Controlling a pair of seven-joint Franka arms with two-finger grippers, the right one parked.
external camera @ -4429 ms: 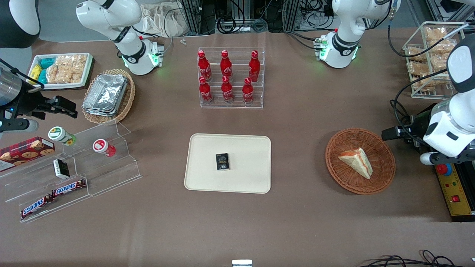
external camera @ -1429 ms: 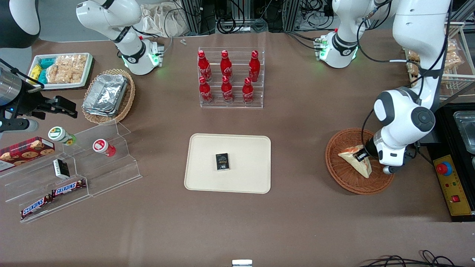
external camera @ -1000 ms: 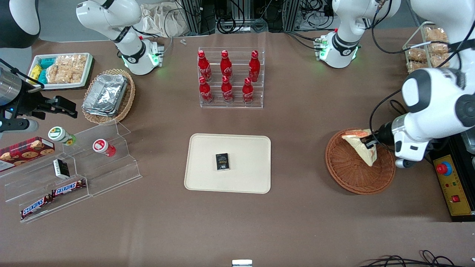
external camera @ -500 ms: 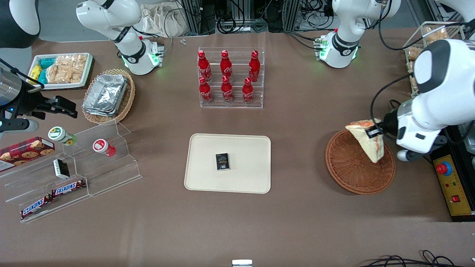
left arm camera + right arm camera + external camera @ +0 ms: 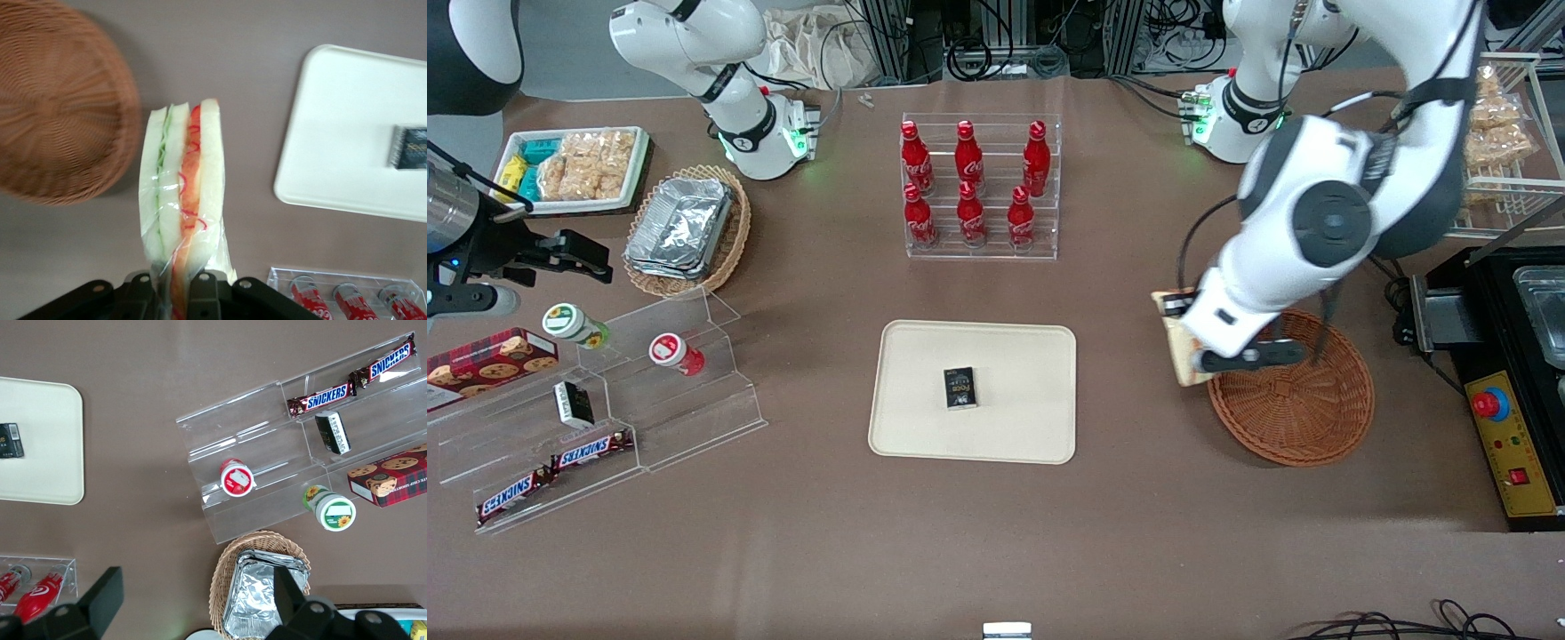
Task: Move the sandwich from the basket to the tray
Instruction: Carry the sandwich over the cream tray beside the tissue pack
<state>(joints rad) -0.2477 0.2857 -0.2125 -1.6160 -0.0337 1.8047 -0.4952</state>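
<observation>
- Hanging in the air between basket and tray, the sandwich is wrapped in clear film, its filling edge showing.
- Gripper fingers are clamped on the sandwich's end.
- From the tray, the basket lies at about 3 o'clock in the front view.
- A small dark box lies on the tray.
</observation>
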